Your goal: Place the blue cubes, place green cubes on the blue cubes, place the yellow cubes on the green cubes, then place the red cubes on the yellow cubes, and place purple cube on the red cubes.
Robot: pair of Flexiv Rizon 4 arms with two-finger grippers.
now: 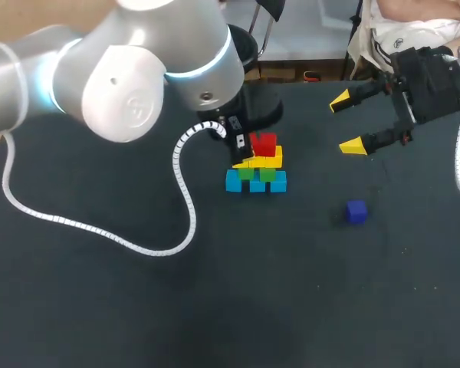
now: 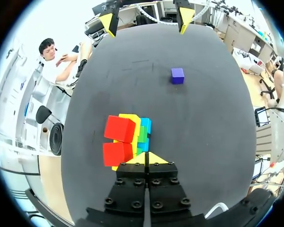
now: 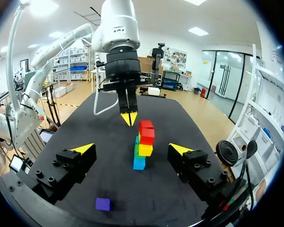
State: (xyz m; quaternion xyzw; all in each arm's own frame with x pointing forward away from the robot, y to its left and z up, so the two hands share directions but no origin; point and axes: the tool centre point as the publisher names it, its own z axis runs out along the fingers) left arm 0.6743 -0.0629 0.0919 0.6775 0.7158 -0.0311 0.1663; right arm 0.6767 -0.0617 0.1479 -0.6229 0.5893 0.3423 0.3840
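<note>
A cube stack stands mid-table: blue cubes [image 1: 257, 184] at the base, green cubes [image 1: 267, 175] on them, then yellow cubes [image 1: 272, 158], with red cubes [image 1: 263, 143] on top. The purple cube [image 1: 356, 211] lies alone to the stack's right. My left arm [image 1: 138, 69] hangs over the stack and partly hides its gripper there. The left gripper [image 2: 146, 159] is shut and empty, its tips close beside the red cubes [image 2: 118, 141]; whether they touch is unclear. My right gripper [image 1: 346, 123] hovers open and empty at the back right, with the purple cube [image 3: 102, 204] below it and the stack [image 3: 142, 149] ahead.
A white coiled cable [image 1: 100, 230] from the left arm trails across the table's left half. The dark tabletop [image 1: 291, 291] spreads in front of the stack.
</note>
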